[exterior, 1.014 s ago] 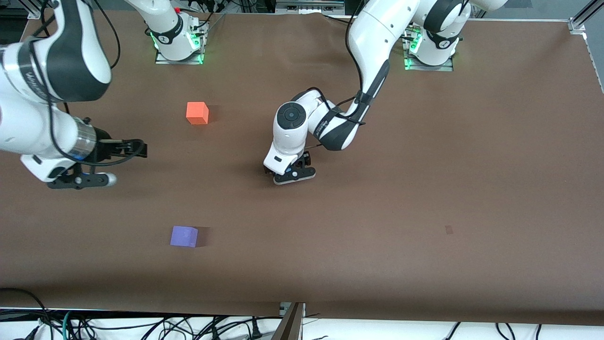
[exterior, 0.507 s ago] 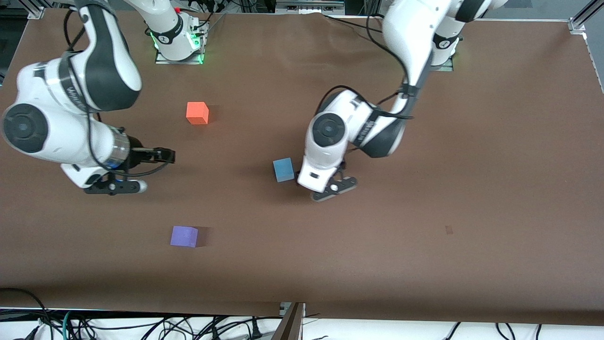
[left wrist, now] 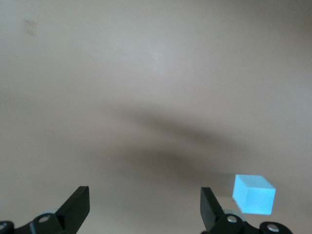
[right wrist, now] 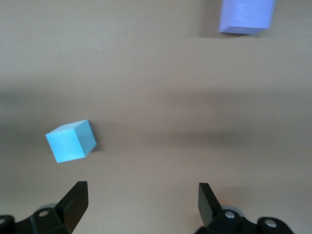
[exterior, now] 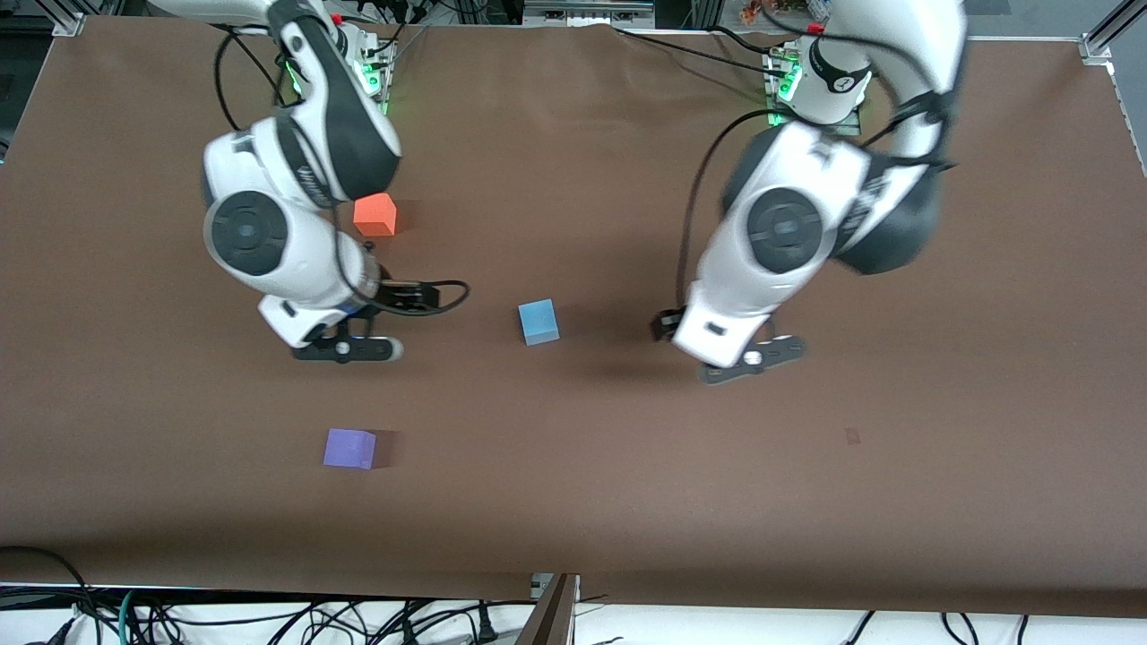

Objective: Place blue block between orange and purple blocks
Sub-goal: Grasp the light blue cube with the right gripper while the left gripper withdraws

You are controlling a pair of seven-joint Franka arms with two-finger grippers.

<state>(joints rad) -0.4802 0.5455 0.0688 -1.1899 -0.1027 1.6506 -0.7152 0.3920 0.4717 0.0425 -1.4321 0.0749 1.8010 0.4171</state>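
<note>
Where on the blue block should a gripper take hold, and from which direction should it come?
Probably from straight above, closing on two opposite side faces of the blue block. It is a plain cube lying flat on the table, apart from the orange block and purple block, so nothing blocks its sides. The right gripper and left gripper are both open, neither touching it.

Three cubes: one blue block (exterior: 539, 322), one orange block (exterior: 375, 215), one purple block (exterior: 349, 448); two arms, each with one gripper
</note>
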